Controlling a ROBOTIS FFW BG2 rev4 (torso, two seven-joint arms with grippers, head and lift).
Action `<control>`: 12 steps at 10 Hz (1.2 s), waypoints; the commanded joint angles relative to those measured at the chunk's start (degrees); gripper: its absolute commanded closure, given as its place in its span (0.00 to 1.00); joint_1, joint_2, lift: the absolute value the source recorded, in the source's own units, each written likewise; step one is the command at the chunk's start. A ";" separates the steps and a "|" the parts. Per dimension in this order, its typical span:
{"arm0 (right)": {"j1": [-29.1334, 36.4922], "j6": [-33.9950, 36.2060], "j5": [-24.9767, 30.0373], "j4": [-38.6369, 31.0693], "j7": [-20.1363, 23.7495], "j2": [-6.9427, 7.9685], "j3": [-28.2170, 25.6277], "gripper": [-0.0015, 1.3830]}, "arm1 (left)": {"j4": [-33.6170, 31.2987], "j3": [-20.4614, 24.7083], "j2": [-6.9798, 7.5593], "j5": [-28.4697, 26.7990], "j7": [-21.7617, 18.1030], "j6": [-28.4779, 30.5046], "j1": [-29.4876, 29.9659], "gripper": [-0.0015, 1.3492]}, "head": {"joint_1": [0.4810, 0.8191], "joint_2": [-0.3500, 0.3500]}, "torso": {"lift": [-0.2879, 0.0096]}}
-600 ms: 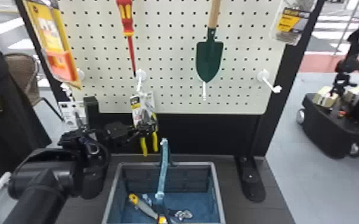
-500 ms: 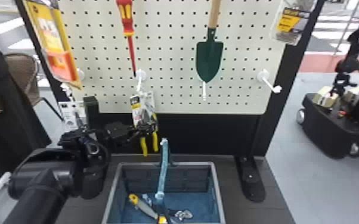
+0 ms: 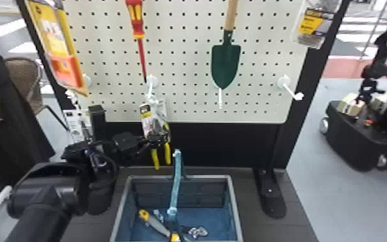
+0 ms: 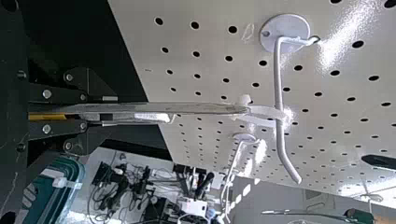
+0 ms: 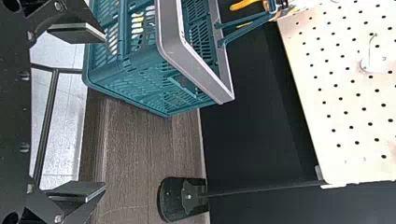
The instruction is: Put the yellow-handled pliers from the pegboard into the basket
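My left gripper (image 3: 156,138) is closed on the yellow-handled pliers (image 3: 167,153), whose grips poke out below its fingers. Against the earlier head frames I see no shift: arm, pliers and basket sit where they were. The pliers hang upright in front of the pegboard's (image 3: 186,80) lower part, their packaging (image 3: 147,120) running up to a white hook (image 3: 151,85). From the left wrist I get what the head view leaves vague: packaging and a strip of yellow pinched edge-on between the fingers, and a pale tie (image 4: 264,112) looped round the hook's rod.

Below, the basket (image 3: 209,176) has its handle (image 3: 176,183) raised; inside lie a yellow-and-grey tool (image 3: 154,222) and a silvery piece (image 3: 199,231). Higher up hang a red screwdriver (image 3: 141,54) and, farther right, a green trowel (image 3: 225,64).

My right gripper (image 5: 104,111) has its fingers spread wide with nothing between them; its wrist view gives me the basket's slatted outside and the dark board (image 5: 144,149) beneath.
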 commanded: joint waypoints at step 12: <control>0.25 0.00 -0.01 -0.42 0.00 0.05 0.00 0.13 | -25.02 7.74 -4.04 3.52 1.93 6.74 21.36 0.83 | 0.20 0.50 | 0.63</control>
